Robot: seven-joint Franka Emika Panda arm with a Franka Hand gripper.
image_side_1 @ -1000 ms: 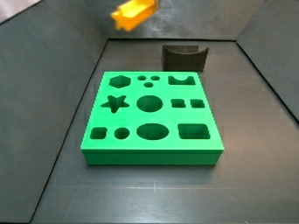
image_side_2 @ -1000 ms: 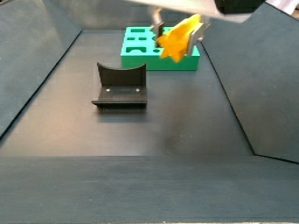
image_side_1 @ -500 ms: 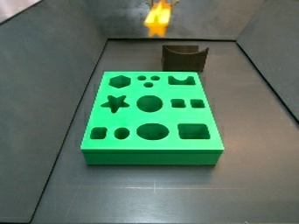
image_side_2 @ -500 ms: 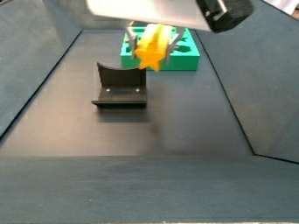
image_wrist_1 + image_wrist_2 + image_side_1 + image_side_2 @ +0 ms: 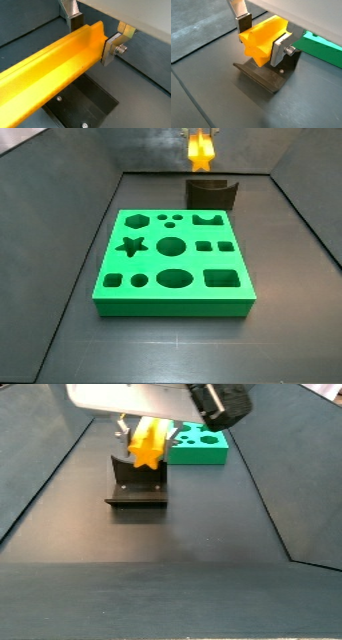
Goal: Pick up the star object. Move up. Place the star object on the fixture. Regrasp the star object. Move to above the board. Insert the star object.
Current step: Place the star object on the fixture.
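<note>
Between the silver fingers [image 5: 110,47] in a wrist view, the tool [image 5: 93,36] pinches the star object [image 5: 47,67], a stiff, smooth bar that looks light and likely slippery, best held across its flanks. Another wrist view shows it above the fixture [image 5: 264,75], beside the board [image 5: 323,47]. Both side views place it over the fixture. No writing is readable.

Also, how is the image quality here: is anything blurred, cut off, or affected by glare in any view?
In a side view the star object looks soft and glowing against the bright back wall, and the hand is barely distinguishable. In a wrist view the star object fills the frame, cut off at the edge. In the other side view the hand holding it above the fixture is cropped.
</note>
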